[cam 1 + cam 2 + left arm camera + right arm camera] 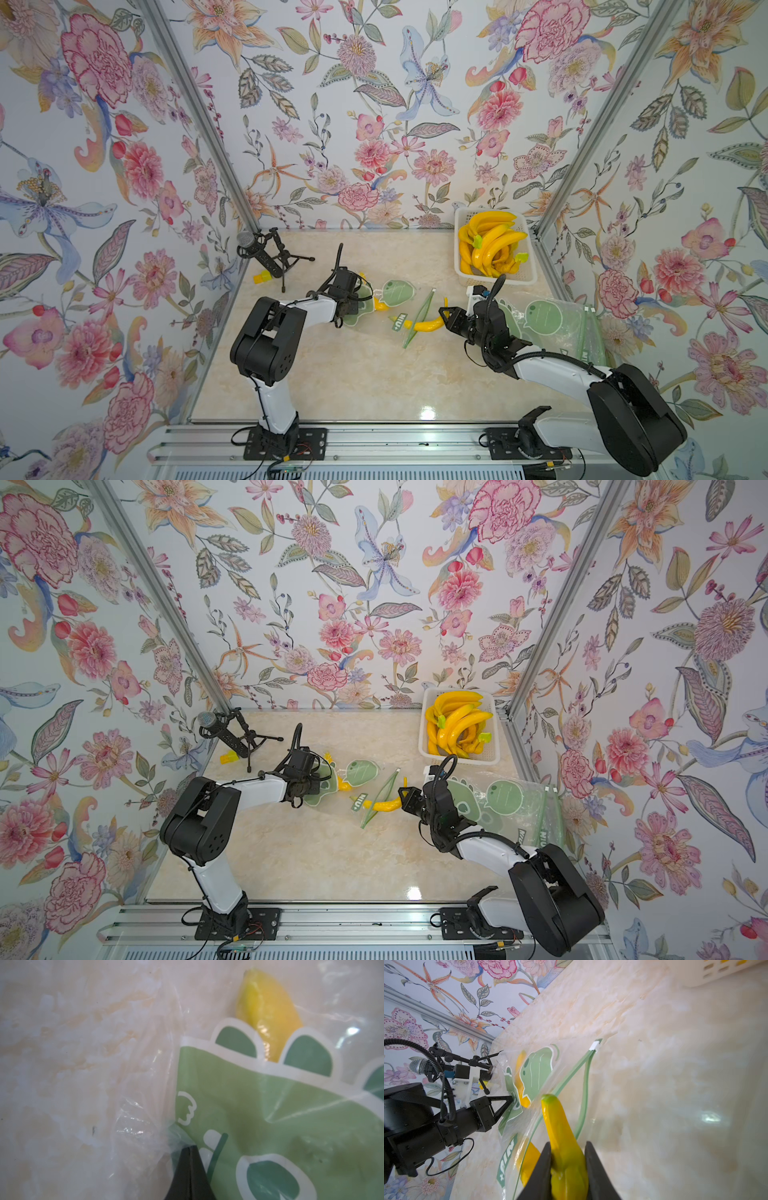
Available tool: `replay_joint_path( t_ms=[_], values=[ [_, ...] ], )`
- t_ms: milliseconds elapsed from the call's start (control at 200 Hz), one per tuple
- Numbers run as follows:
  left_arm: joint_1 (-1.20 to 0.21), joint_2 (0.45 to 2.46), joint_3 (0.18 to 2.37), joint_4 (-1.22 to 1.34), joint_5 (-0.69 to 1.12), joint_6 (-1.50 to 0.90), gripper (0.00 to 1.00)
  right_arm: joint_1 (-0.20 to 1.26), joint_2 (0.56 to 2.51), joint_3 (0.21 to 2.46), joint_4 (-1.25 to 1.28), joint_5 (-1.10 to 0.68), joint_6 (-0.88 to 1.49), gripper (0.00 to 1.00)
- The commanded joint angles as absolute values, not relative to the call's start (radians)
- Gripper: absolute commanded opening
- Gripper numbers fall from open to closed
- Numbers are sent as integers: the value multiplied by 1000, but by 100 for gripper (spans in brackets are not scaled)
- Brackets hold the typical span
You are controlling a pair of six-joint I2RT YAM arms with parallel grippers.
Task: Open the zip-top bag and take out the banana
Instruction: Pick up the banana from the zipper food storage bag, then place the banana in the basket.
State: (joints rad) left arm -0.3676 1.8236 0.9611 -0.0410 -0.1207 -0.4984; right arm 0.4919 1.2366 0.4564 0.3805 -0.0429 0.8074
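A clear zip-top bag (397, 293) with green prints lies mid-table, seen in both top views (360, 773). Its green zip strip (572, 1073) gapes open. My left gripper (189, 1148) is shut on the bag's plastic at the far, closed end (353, 311). A yellow banana (560, 1132) with a greenish tip lies at the open mouth, and my right gripper (568, 1144) is shut on its thick end (444, 319). I cannot tell how much of it is still inside. More yellow fruit (268, 1007) shows through the plastic near the left gripper.
A white basket (528, 272) piled with bananas stands at the back right. Other printed bags (552, 318) lie heaped beside the right arm. A microphone on a small tripod (266, 253) stands at the back left, with a small yellow object (262, 277) next to it.
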Motion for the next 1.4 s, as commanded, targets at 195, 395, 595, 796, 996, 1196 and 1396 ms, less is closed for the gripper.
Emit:
replay_joint_path(
  t_ms=[195, 395, 595, 796, 996, 1196, 1396],
  values=[
    [-300, 1757, 882, -25, -148, -499, 1, 226, 1022, 554, 93, -47, 589, 24],
    [-299, 1736, 859, -10, -137, -492, 0, 20, 1073, 734, 42, -89, 525, 24],
    [-298, 1723, 843, 1, -129, -491, 0, -84, 1251, 927, 35, -89, 466, 25],
    [-299, 1711, 827, 9, -126, -486, 1, -110, 1439, 1065, 8, -117, 384, 26],
    [-298, 1712, 821, 18, -104, -475, 0, -126, 1605, 1171, 5, -213, 311, 26],
    [-299, 1705, 825, 32, -53, -449, 0, -125, 1704, 1248, 0, -177, 203, 33],
    [-311, 1691, 837, 28, -27, -423, 0, -127, 1735, 1283, -5, -129, 183, 48]
  ],
)
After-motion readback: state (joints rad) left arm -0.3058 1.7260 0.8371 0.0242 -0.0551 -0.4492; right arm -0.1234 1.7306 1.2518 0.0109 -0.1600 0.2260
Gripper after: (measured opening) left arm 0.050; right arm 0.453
